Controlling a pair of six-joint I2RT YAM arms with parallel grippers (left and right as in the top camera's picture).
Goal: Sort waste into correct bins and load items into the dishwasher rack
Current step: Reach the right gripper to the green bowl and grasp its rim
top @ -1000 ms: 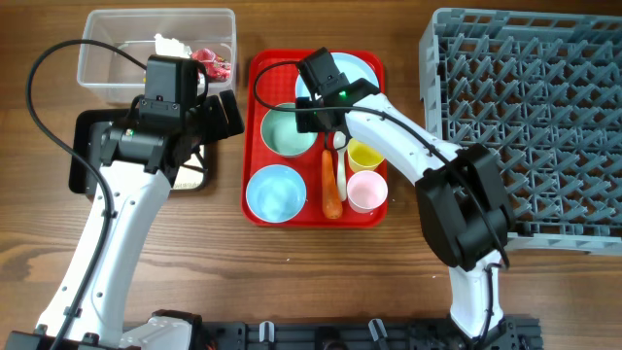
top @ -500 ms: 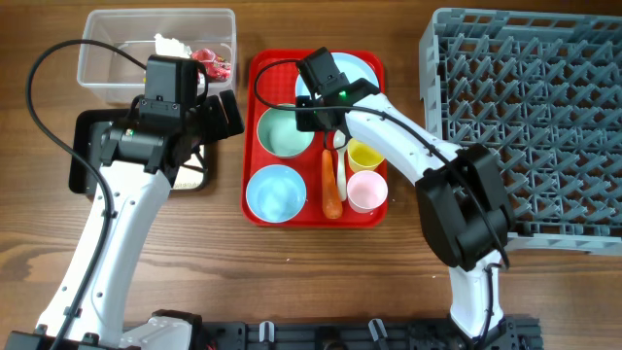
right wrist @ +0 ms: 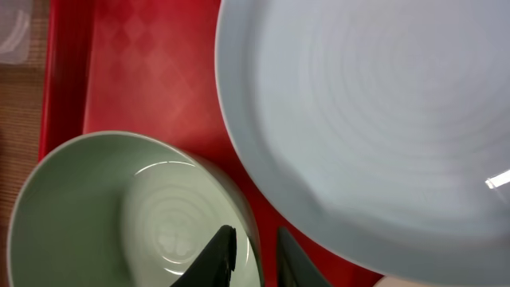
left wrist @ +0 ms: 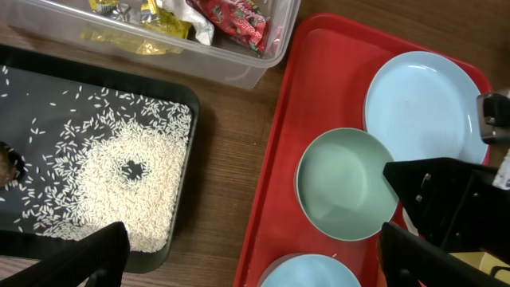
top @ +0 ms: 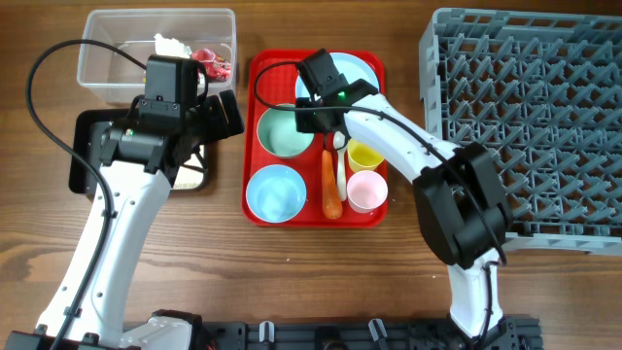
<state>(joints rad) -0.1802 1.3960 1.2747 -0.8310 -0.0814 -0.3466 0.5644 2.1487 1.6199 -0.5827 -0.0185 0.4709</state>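
Bright, even light is falling from above, and the arms are casting only soft, short shadows onto the wooden table [top: 544,292]. The overhead view is reading sharp from edge to edge. In the left wrist view, the rice grains [left wrist: 127,183] are showing crisply against the black tray [left wrist: 48,80], while the rim of the clear tub [left wrist: 275,48] is catching a pale sheen. In the very close right wrist view, the light blue plate [right wrist: 382,104] is blurring softly. Ring-shaped highlights are glinting inside the bowl [right wrist: 103,215], and the fingers [right wrist: 209,263] of the right gripper [right wrist: 253,243] are appearing as dark, unfocused silhouettes.
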